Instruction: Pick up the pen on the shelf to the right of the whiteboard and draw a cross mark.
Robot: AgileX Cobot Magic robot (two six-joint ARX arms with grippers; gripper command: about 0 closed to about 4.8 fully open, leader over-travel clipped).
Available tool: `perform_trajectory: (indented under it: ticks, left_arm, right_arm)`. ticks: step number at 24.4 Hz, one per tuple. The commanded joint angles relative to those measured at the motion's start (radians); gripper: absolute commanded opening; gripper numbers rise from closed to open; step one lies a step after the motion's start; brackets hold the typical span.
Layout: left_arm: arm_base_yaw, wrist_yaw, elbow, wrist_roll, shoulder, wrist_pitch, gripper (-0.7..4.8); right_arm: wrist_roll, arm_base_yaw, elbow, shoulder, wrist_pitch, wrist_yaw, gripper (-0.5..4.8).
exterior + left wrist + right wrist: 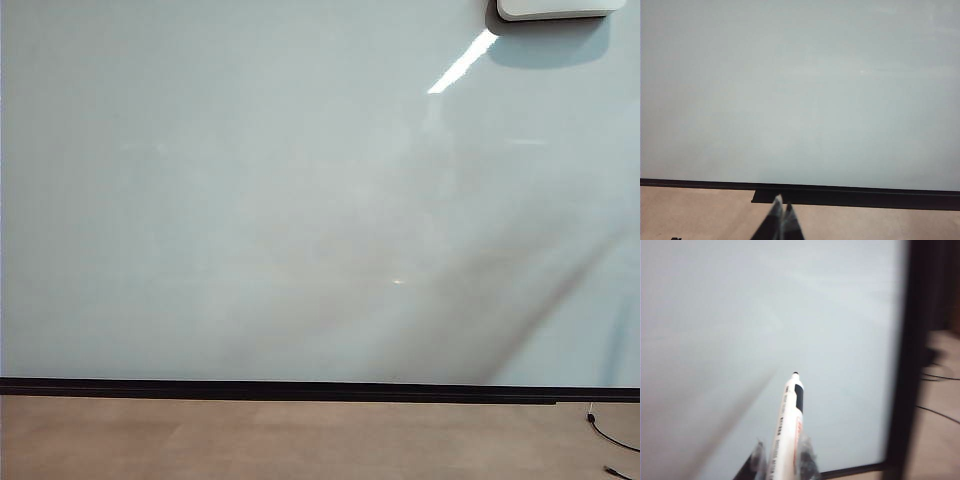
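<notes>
Right gripper (pixel 782 460) is clamping the pen (pixel 788 427) between its two fingers, pen sticking out ahead of the jaws with its dark tip pointing at the whiteboard (pixel 765 315); tip is sitting near the board, can't tell if it's touching. Right wrist view is blurred. Board's black edge strip (pixel 900 365) is running beside the pen, and past it tan floor (pixel 940 405) with thin black cables (pixel 940 377) lying on it. Left gripper (pixel 782 210) is showing its fingertips pressed together, holding nothing, pointing toward the board's lower black strip (pixel 855 196) and hanging over the tan floor. In the exterior view neither gripper is showing; the whiteboard (pixel 250 200) is filling nearly the whole frame, glossy pale bluish-white, no cross mark showing on it, a bright light streak (pixel 463 62) and soft grey shadows lying across it. A white device (pixel 555 8) is sitting at the board's upper right edge, casting a shadow. Black strip along the bottom, tan floor (pixel 250 440) under it, a black cable (pixel 610 440) at the lower right corner.
</notes>
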Motion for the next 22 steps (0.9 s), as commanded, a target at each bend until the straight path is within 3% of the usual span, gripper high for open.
perform_trajectory:
  ticks: [1, 9, 13, 22]
  left_arm:
    - [0.000, 0.000, 0.003, 0.004, 0.000, 0.013, -0.04]
    - [0.000, 0.000, 0.003, 0.004, 0.000, 0.013, -0.04]
    - [0.000, 0.000, 0.003, 0.004, 0.000, 0.013, -0.05]
    - [0.000, 0.000, 0.003, 0.004, 0.000, 0.013, -0.04]
  right_arm:
    - [0.003, 0.103, 0.003, -0.005, 0.016, 0.066, -0.02]
    - [0.010, 0.348, 0.024, -0.005, 0.017, 0.063, -0.03]
    - [0.043, 0.364, 0.074, -0.002, 0.012, -0.101, -0.03]
    - [0.204, 0.373, 0.137, 0.075, 0.061, -0.263, -0.03]
